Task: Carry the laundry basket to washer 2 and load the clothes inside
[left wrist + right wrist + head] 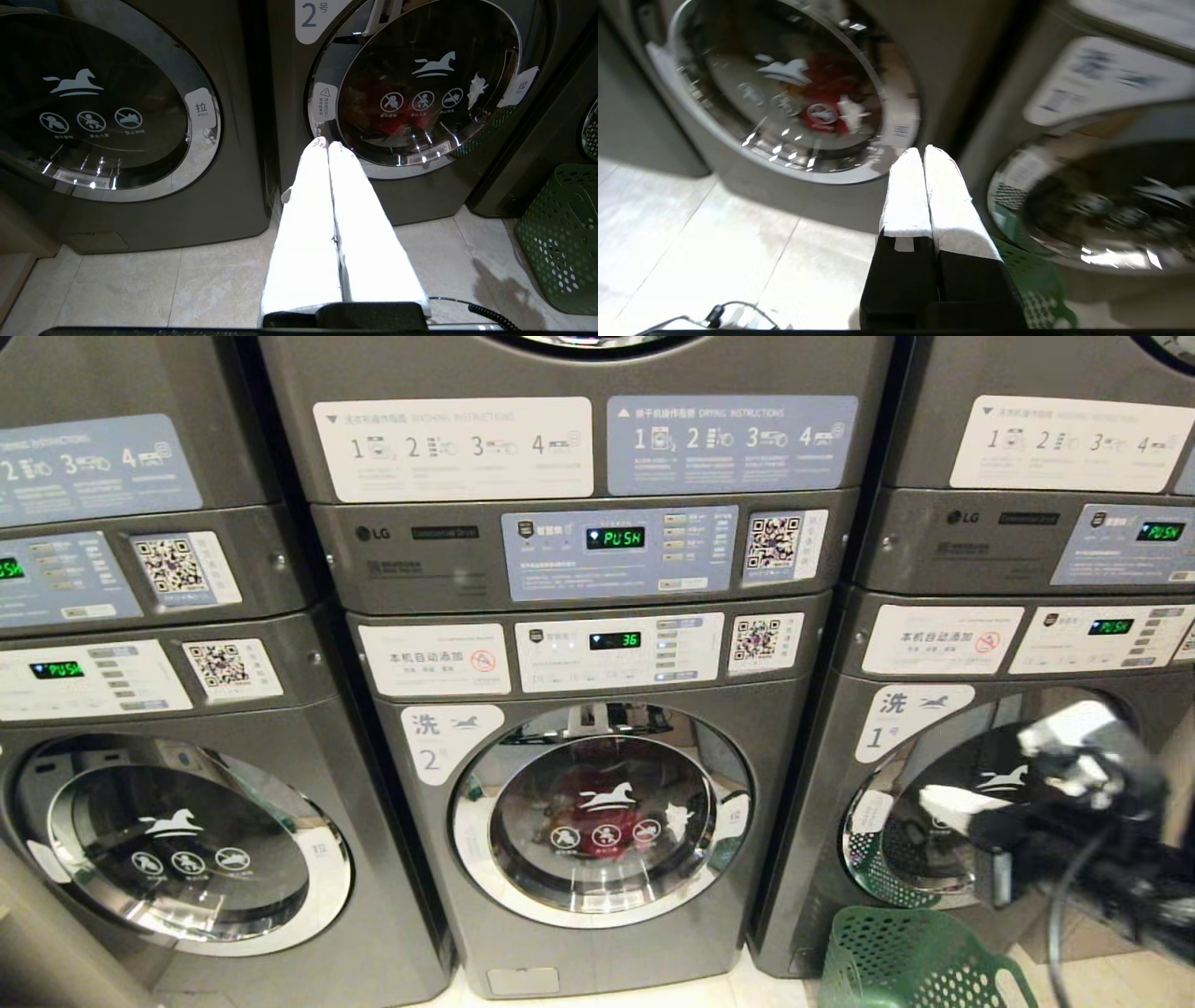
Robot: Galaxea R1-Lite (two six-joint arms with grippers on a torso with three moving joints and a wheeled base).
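Right gripper (920, 150): jaws clenched, padded white fingers (903, 196) pressed flat together, nothing between them. In the head view it hangs in front of the neighbouring washer marked 1 (943, 821), above the laundry basket (910, 959). No grasp on door or basket.

Left gripper (328, 143): jaws also clenched and empty, pointing low at the front of washer 2 (597, 784); this arm looks parked.

Washer 2: door (427, 88) shut, chrome ring flush with the front. Behind the glass, a red mass shows, so I judge the clothes (597, 798) are already inside the drum (only the red garment is clear; a yellowish tint beside it cannot be confirmed). Display above reads a count, while the neighbouring panels read PUSH.

Basket: green, perforated, standing on the tiled floor (140, 284) just in front of washer 1, beside washer 2's right corner. What shows of its inside holds no cloth; its bottom is hidden. Placement fits unloading with the right arm.

Judgement: loading looks done and the door closed; empty jaws suit an arm with nothing left to carry.
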